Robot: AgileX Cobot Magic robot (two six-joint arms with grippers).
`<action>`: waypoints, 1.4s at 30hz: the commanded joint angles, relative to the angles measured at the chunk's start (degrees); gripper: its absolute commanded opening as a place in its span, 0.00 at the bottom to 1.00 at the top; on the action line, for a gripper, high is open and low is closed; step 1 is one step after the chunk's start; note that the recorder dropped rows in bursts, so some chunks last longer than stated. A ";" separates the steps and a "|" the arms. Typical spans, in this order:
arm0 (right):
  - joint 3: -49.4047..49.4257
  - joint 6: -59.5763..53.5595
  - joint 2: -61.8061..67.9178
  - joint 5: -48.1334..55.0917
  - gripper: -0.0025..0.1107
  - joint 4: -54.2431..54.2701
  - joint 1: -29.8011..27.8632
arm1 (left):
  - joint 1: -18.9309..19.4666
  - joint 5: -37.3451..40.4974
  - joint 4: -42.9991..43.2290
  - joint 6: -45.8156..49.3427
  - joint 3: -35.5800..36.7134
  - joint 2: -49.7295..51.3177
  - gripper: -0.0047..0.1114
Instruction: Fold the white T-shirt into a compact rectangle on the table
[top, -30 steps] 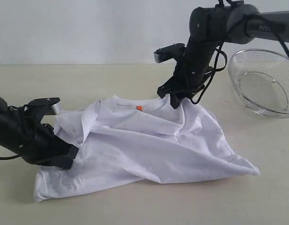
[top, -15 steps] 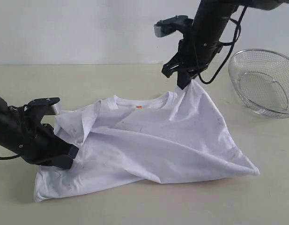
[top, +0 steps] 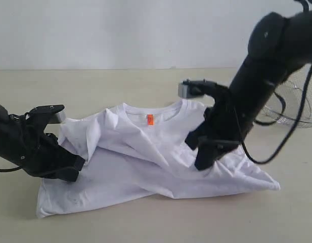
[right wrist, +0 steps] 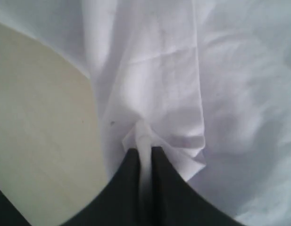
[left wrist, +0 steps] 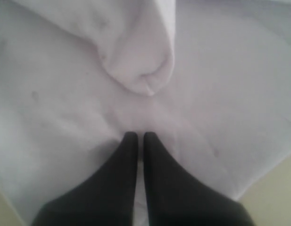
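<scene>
The white T-shirt [top: 145, 152] lies crumpled on the table [top: 145, 223], collar toward the back with the orange neck tag [top: 149, 119] showing; its lettering is hidden. My left gripper [top: 75, 169] rests low at the shirt's left edge. In the left wrist view this gripper [left wrist: 137, 135] is shut with a sliver of white cloth [left wrist: 206, 94] between its fingers. My right gripper [top: 204, 162] hangs over the shirt's right half, near the front. It [right wrist: 145, 149] is shut on a bunched fold of the shirt [right wrist: 230, 94].
A wire basket [top: 300, 114] stands at the back right, partly hidden behind the right arm. Bare tabletop [right wrist: 41, 117] shows beside the shirt's edge. A grey-white wall [top: 120, 30] runs behind the table.
The right gripper lifted the shirt's right shoulder upward, then swung forward and down over the shirt's right half, still holding cloth. The left arm has stayed put.
</scene>
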 commanded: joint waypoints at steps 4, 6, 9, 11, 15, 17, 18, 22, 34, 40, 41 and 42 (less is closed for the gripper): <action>12.18 -3.22 -2.32 -10.47 0.03 1.54 -0.08 | -0.28 -0.24 0.08 -0.33 0.26 -0.03 0.08; 11.90 -3.22 -2.46 -11.17 0.08 1.69 -0.08 | -0.28 -0.36 0.08 -0.33 0.26 -0.03 0.08; 10.35 -3.22 -3.29 -11.19 0.24 2.07 -0.08 | -0.28 -0.36 0.08 -0.33 0.26 -0.03 0.08; 8.86 -2.65 -4.09 -10.60 0.41 2.42 -0.08 | -0.28 -0.22 0.08 -0.33 0.26 -0.03 0.08; 5.44 -2.66 -4.73 -11.28 0.54 2.71 -0.08 | -0.28 -0.22 0.08 -0.33 0.26 -0.03 0.08; 3.30 -2.62 -4.73 -12.50 0.52 2.96 -0.08 | -0.28 -0.25 0.08 -0.47 0.26 -0.03 0.08; 2.54 -2.32 -4.61 -12.91 0.50 3.07 -0.08 | -0.28 -0.39 0.08 -0.47 0.26 -0.03 0.08; -1.21 -2.64 -2.92 -14.10 0.35 3.19 -0.08 | -0.28 -0.47 0.08 -0.47 0.26 -0.03 0.08; -9.23 -5.68 7.90 -7.71 0.33 3.81 0.72 | -0.28 -0.65 0.08 -0.47 0.26 -0.03 0.08; -9.36 -8.31 10.31 -7.82 0.33 4.41 4.09 | -0.28 -0.35 -0.17 -0.47 0.26 -0.03 0.08; -9.36 -8.31 10.84 -7.82 0.33 4.41 4.52 | -0.28 -0.19 -0.17 -0.47 0.26 -0.03 0.08; -9.40 -8.31 11.19 -7.82 0.33 4.41 4.88 | -0.28 -0.10 -0.17 -0.47 0.26 -0.03 0.08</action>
